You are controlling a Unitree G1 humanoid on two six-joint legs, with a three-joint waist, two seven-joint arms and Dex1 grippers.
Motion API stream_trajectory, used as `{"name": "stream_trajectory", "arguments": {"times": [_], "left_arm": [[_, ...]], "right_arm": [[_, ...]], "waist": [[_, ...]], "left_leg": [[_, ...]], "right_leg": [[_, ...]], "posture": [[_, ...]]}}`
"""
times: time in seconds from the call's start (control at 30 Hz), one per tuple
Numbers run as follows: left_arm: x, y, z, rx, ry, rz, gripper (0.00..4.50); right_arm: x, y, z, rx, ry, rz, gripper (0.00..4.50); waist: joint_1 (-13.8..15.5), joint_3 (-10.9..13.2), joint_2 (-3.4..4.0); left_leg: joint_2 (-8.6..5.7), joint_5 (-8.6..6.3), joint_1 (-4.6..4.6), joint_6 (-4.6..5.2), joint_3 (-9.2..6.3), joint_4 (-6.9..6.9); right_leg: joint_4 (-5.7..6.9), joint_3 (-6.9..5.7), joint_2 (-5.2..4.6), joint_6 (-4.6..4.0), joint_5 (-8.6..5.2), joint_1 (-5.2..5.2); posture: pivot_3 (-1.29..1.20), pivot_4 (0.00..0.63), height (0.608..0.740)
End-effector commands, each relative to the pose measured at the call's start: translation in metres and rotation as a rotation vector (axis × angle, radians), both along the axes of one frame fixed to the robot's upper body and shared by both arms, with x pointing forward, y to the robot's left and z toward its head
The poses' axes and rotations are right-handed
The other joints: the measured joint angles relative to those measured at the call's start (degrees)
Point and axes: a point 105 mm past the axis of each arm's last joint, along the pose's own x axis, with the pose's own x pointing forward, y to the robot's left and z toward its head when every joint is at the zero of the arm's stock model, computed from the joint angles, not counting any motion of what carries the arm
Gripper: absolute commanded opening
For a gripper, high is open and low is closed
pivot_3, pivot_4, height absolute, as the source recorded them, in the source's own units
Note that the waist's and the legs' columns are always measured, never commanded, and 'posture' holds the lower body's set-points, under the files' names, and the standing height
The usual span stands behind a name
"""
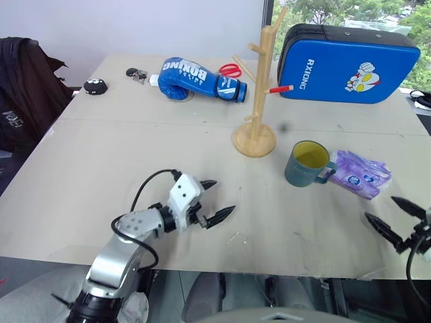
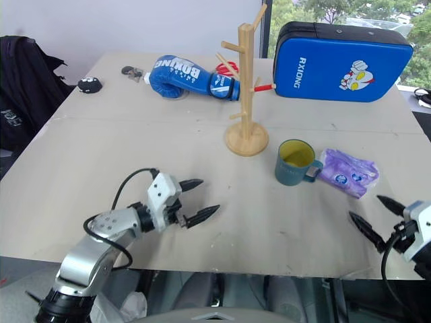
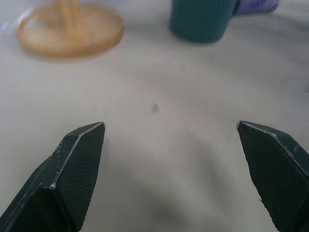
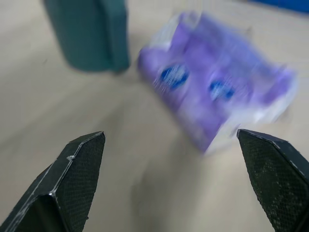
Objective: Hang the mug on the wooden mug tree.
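**Both hands spread and empty, mug standing ahead of them beside the tree**

The left hand (image 1: 214,200) hovers low over the pale counter (image 1: 101,175), its two black fingers spread wide with nothing between them. The right hand (image 1: 396,217) hangs near the counter's front edge, off toward its right corner, and its fingers are parted just as wide, also holding nothing.

The mug (image 1: 308,163) stands upright on the counter, yellow inside showing, well ahead of the left hand and off to that hand's right. From the right hand it sits forward and to the left, nearer than it is to the left hand but still apart from the fingertips. Its loop handle faces the right side, toward a purple packet (image 1: 363,173) that lies just beside it; I cannot tell whether the two touch. That packet lies almost straight ahead of the right hand.

The wooden mug tree (image 1: 258,101) stands on its round base farther out than the mug and a little to its left, roughly straight ahead of the left hand's open fingers. Its pegs carry nothing.

Far beyond both hands, along the back of the counter, lie a blue boxing glove (image 1: 195,79), red-handled scissors (image 1: 231,69) and a large blue pad (image 1: 350,64). A stick with a red tip (image 1: 281,88) shows close by the tree's post.
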Motion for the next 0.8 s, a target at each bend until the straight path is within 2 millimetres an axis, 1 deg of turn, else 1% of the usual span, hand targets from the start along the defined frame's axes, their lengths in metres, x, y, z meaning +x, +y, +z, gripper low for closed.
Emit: {"name": "stream_trajectory", "arguments": {"times": [0.03,0.1,0.2,0.3,0.4,0.43,0.47,0.5,0.57,0.6,0.67,0.7,0.73,0.8], "left_arm": [[-0.015,-0.033,0.043,-0.047,-0.074,-0.231,4.50],[-0.015,-0.040,0.055,-0.061,-0.073,-0.279,4.50],[-0.012,-0.045,0.067,-0.068,-0.093,-0.306,4.50],[-0.010,-0.046,0.076,-0.051,-0.122,-0.316,4.50],[-0.010,-0.047,0.080,-0.048,-0.127,-0.311,4.50],[-0.011,-0.047,0.079,-0.046,-0.128,-0.308,4.50],[-0.012,-0.047,0.078,-0.044,-0.131,-0.305,4.50],[-0.013,-0.047,0.078,-0.044,-0.135,-0.303,4.50],[-0.014,-0.045,0.079,-0.049,-0.140,-0.291,4.50],[-0.013,-0.045,0.079,-0.051,-0.142,-0.284,4.50],[-0.010,-0.043,0.080,-0.056,-0.147,-0.267,4.50],[-0.009,-0.043,0.081,-0.061,-0.149,-0.263,4.50],[-0.009,-0.044,0.083,-0.064,-0.154,-0.263,4.50],[-0.009,-0.045,0.086,-0.073,-0.166,-0.270,4.50]], "right_arm": [[0.026,-0.002,0.011,-0.123,-0.015,0.027,4.44],[0.037,-0.001,0.007,-0.221,-0.003,0.059,4.44],[0.048,-0.002,-0.001,-0.293,0.033,0.078,4.44],[0.055,-0.003,-0.011,-0.293,0.099,0.085,4.44],[0.063,-0.007,-0.017,-0.264,0.135,0.041,4.44],[0.065,-0.008,-0.017,-0.258,0.138,0.028,3.91],[0.066,-0.008,-0.017,-0.256,0.139,0.025,3.64],[0.066,-0.008,-0.016,-0.257,0.138,0.024,3.19],[0.067,-0.008,-0.014,-0.255,0.129,0.016,2.16],[0.068,-0.008,-0.012,-0.256,0.126,0.014,1.80],[0.068,-0.010,-0.008,-0.268,0.113,0.005,0.73],[0.069,-0.013,-0.005,-0.275,0.105,-0.008,0.28],[0.069,-0.016,-0.003,-0.279,0.098,-0.021,0.12],[0.074,-0.028,0.004,-0.308,0.077,-0.082,0.12]], "waist": [[-0.07,0.00,0.00],[-0.07,-0.01,-0.01],[0.05,0.00,0.01],[0.04,0.01,0.02],[-0.05,0.02,0.01],[-0.07,0.02,0.02],[-0.07,0.02,0.02],[-0.07,0.02,0.01],[-0.05,0.02,0.02],[0.01,0.02,0.02],[0.09,0.02,0.01],[0.08,0.02,0.01],[0.05,0.02,0.01],[0.01,0.02,0.01]], "left_leg": [[0.00,0.00,0.01,0.00,0.02,0.02],[0.00,0.01,0.01,-0.01,0.05,0.02],[0.01,0.03,-0.05,-0.05,0.02,-0.05],[0.02,0.15,-0.21,-0.25,0.02,-0.03],[0.00,0.11,-0.14,-0.18,0.03,0.02],[0.00,0.03,-0.10,-0.06,0.03,0.04],[0.00,0.03,-0.08,-0.04,0.03,0.05],[0.00,0.03,-0.08,-0.04,0.02,0.05],[0.00,0.04,-0.11,-0.06,0.00,0.02],[0.01,0.06,-0.11,-0.11,-0.01,0.02],[0.01,0.15,-0.13,-0.26,0.01,0.03],[0.00,0.15,-0.13,-0.25,0.02,0.04],[0.00,0.15,-0.13,-0.25,0.02,0.04],[0.00,0.12,-0.11,-0.21,0.02,0.04]], "right_leg": [[0.01,0.00,0.00,0.01,0.01,0.02],[0.00,-0.01,0.02,0.02,0.01,0.02],[-0.04,-0.05,0.13,0.00,0.00,-0.02],[-0.02,-0.08,0.13,0.00,0.00,-0.17],[-0.02,-0.02,0.10,0.01,0.01,-0.06],[-0.02,0.00,0.10,0.01,0.02,-0.02],[-0.01,0.01,0.10,0.01,0.02,-0.01],[-0.01,0.00,0.10,0.02,0.01,-0.01],[-0.01,-0.02,0.12,0.01,0.01,-0.04],[-0.02,-0.02,0.11,0.01,0.01,-0.05],[-0.02,-0.04,0.11,0.01,0.01,-0.04],[-0.02,-0.04,0.10,0.01,0.01,-0.04],[-0.02,-0.03,0.10,0.02,0.01,-0.03],[-0.01,-0.02,0.10,0.02,0.02,-0.02]], "posture": [[0.00,0.150,0.737],[0.00,0.150,0.737],[0.00,0.150,0.737],[0.00,0.150,0.737],[0.00,0.150,0.737],[0.00,0.150,0.737],[0.00,0.150,0.737],[0.00,0.150,0.737],[0.00,0.150,0.737],[0.00,0.150,0.737],[0.00,0.150,0.737],[0.00,0.150,0.737],[0.00,0.150,0.737],[0.00,0.150,0.737]]}}
